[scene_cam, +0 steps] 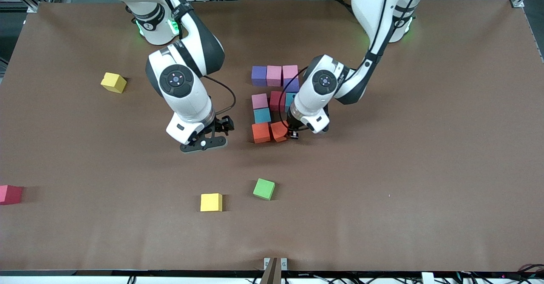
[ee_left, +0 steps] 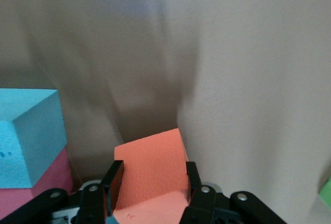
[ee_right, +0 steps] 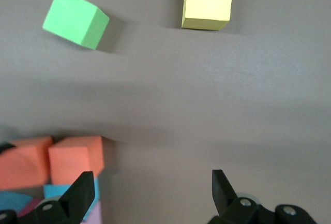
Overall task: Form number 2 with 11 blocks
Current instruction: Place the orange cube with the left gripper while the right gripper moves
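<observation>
Blocks sit clustered mid-table as unfinished number 2. Left gripper clamps second orange cube beside first orange cube, nearest row to front camera. Only in left wrist view we see fingers pressing its sides. Right gripper hovers spread wide, nothing held. In right wrist view and front view we see gap between its fingers. Green cube, yellow cube lie nearer front camera.
</observation>
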Action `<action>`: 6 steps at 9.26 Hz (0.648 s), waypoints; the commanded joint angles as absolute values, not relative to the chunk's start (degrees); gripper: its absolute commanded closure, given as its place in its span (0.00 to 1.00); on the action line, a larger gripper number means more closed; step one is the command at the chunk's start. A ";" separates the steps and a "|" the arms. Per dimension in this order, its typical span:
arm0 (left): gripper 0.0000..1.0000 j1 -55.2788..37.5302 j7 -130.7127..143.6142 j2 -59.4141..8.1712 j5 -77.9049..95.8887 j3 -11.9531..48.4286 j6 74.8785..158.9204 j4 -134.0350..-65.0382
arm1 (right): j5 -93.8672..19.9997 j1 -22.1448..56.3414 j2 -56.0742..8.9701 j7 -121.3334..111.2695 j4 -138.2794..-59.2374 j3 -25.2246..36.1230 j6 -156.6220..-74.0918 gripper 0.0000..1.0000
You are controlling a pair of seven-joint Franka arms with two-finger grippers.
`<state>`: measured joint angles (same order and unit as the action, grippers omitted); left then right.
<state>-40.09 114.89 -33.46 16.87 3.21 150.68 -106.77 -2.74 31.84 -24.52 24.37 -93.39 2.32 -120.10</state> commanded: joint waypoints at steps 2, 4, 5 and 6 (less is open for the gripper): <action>1.00 -39.11 114.17 -32.78 16.70 2.99 151.78 -107.49 | -9.11 29.27 -26.10 32.17 -88.96 1.93 -121.99 0.00; 1.00 -39.02 110.07 -32.35 16.61 3.08 152.14 -108.27 | -12.13 28.83 -28.98 32.43 -85.27 2.02 -121.99 0.00; 1.00 -38.85 106.30 -32.17 16.61 3.16 153.44 -109.06 | -11.95 28.83 -29.87 35.48 -84.82 2.02 -121.99 0.00; 1.00 -38.85 102.17 -31.73 16.70 3.34 154.50 -110.20 | -11.61 28.83 -31.27 42.82 -84.29 2.11 -121.99 0.00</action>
<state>-39.13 106.50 -33.41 16.85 2.88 152.57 -107.47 -11.09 29.16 -28.18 36.28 -87.39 2.44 -122.42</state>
